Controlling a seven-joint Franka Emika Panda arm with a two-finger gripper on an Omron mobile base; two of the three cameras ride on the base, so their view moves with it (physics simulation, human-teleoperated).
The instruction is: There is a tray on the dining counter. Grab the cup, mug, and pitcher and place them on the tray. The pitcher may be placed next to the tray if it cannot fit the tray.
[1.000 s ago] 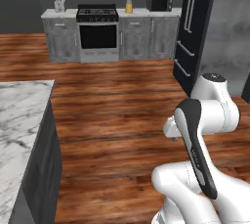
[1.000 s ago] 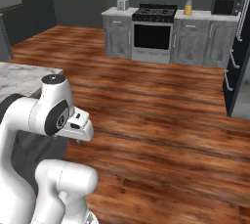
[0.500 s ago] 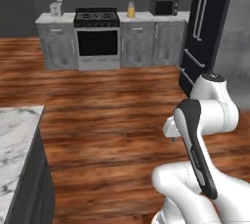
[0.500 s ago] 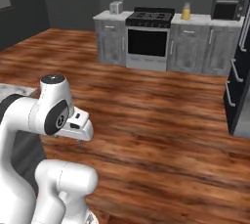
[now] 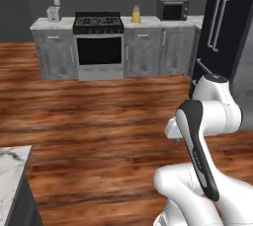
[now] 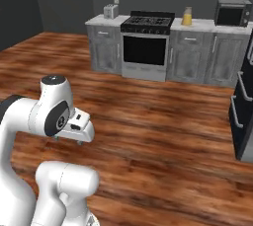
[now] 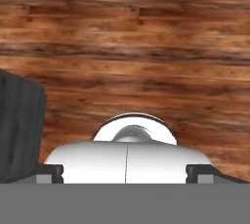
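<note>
Left base view shows you the pitcher (image 5: 136, 14) at about 12 o'clock, far off on the kitchen surface (image 5: 148, 21) between the stove (image 5: 98, 45) and the microwave (image 5: 171, 8). A corner of the dining surface (image 5: 11, 170) sits at 8 o'clock. Your tool (image 7: 126, 170) is spread wide with nothing in it, over the wood floor (image 7: 146, 47).

On the far grey kitchen counter (image 5: 148, 21) beside the stove (image 5: 98, 22), the pitcher (image 5: 136, 15), a toaster (image 5: 52, 13) and a microwave (image 5: 172, 8) are seen.
</note>
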